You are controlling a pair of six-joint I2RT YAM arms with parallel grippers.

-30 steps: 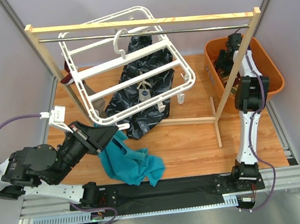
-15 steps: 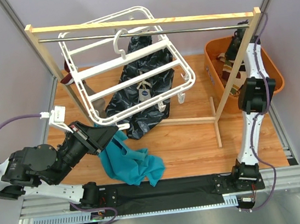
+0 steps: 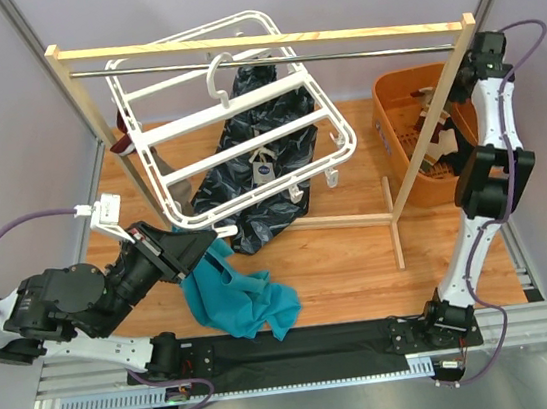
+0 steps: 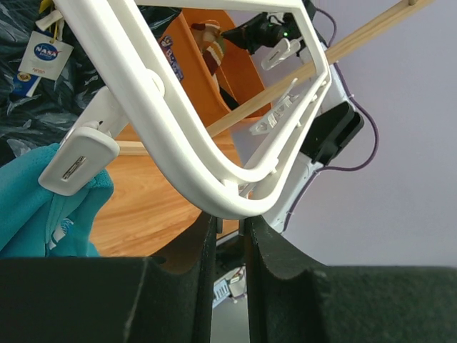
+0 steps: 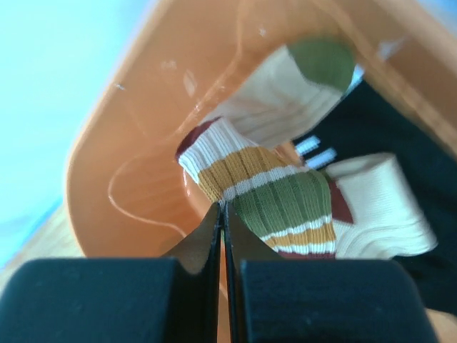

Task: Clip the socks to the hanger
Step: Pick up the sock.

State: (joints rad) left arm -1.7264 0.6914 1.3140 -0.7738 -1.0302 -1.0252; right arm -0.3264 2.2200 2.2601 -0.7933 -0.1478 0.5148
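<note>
The white hanger [image 3: 232,119] hangs tilted from the rack's rail. My left gripper [image 3: 195,237] is shut on its near rim, which sits between the fingertips in the left wrist view [image 4: 230,218]. A teal cloth lies on the table below the hanger. My right gripper [image 3: 482,44] is raised above the orange basket [image 3: 390,134]. Its jaws [image 5: 223,207] are shut on the cuff of a beige sock striped in mustard, green and white [image 5: 285,200]. Other socks lie below it in the basket.
A wooden rack with a metal rail [image 3: 263,44] spans the back, and its right foot [image 3: 394,224] lies on the table. A dark glossy cloth [image 3: 260,181] lies under the hanger. A black sock [image 5: 400,121] and a beige one [image 5: 378,207] rest in the basket.
My right gripper has shut on the striped sock and risen out of the basket toward the rack's right post. The left arm and hanger have stayed still.
</note>
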